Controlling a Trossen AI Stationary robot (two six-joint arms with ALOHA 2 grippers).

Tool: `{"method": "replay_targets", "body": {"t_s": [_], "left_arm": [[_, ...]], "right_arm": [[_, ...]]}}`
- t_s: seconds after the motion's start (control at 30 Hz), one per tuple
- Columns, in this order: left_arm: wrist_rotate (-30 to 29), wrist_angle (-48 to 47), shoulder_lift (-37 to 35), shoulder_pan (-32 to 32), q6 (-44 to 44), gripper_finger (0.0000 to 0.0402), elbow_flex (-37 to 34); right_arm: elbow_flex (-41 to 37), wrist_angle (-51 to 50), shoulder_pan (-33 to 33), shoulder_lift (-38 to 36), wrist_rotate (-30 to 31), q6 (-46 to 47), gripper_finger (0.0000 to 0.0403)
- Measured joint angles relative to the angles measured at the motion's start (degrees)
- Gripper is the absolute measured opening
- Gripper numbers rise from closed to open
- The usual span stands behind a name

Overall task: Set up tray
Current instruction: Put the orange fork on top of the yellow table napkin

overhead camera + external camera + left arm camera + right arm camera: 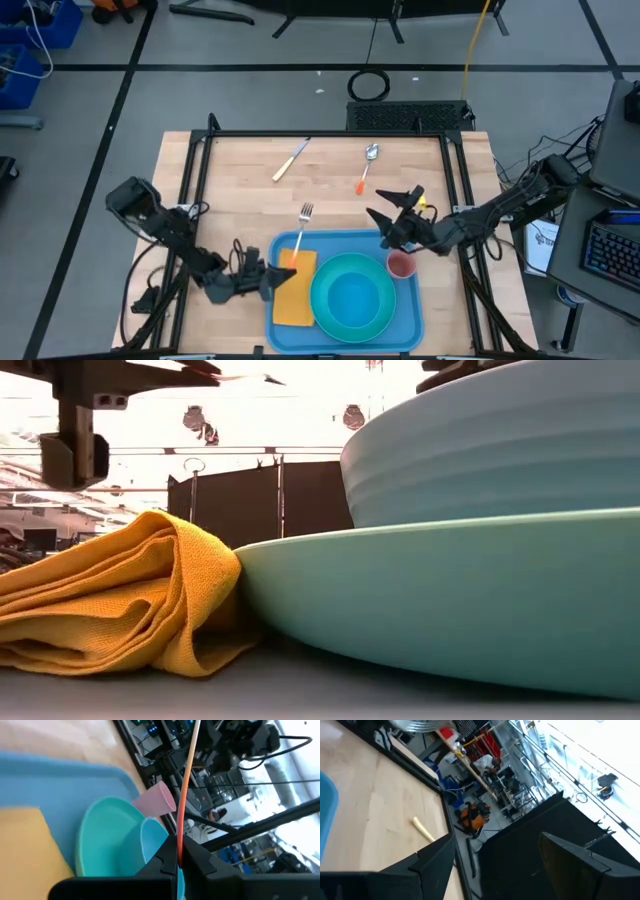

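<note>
The blue tray [403, 312] lies at the table's near edge. On it are a yellow-orange napkin [295, 296], a turquoise plate [325, 300] with a bowl [356, 296] on it, and a pink cup [401, 264]. My left gripper [272, 276] is at the tray's left side, over the napkin, shut on a fork [305, 213] with a thin orange handle. The fork's tines reach past the tray's far rim. My right gripper [393, 214] is open and empty above the tray's far right corner, just beyond the cup. My left gripper pinches the fork's orange handle [179, 851] at its free end between its two fingers. The fingers come from the table's left. The fork sticks out past the fingertips toward the far edge. Its tines are up in the air, off the table.
A knife with a cream handle [291, 160] and a spoon with an orange handle [367, 166] lie on the wood farther back. The knife also shows in the right wrist view [424, 829]. A black frame [300, 134] edges the table.
</note>
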Motion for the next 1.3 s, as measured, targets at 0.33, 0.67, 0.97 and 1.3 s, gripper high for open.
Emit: {"method": "replay_targets", "body": {"t_s": [0.33, 0.67, 0.97, 1.3], "left_arm": [[-11.0, 0.0, 14.3, -5.9, -10.4, 0.0007, 10.9], [-18.8, -1.9, 21.8, -10.2, -16.6, 0.0007, 20.2], [-20.4, -14.7, 22.3, -13.0, -31.2, 0.0007, 21.7], [-21.1, -18.9, 19.1, -14.5, -31.9, 0.0007, 21.7]], "right_arm": [[0.0, 1.5, -4.0, 0.0, -5.3, -1.4, 0.0279], [0.0, 3.1, -5.6, 0.1, -10.6, -2.1, 0.0279], [0.0, 6.5, -5.8, 0.0, -15.1, -4.5, 0.0279], [0.0, 7.8, -7.3, 0.1, -18.0, -4.2, 0.0279]]}}
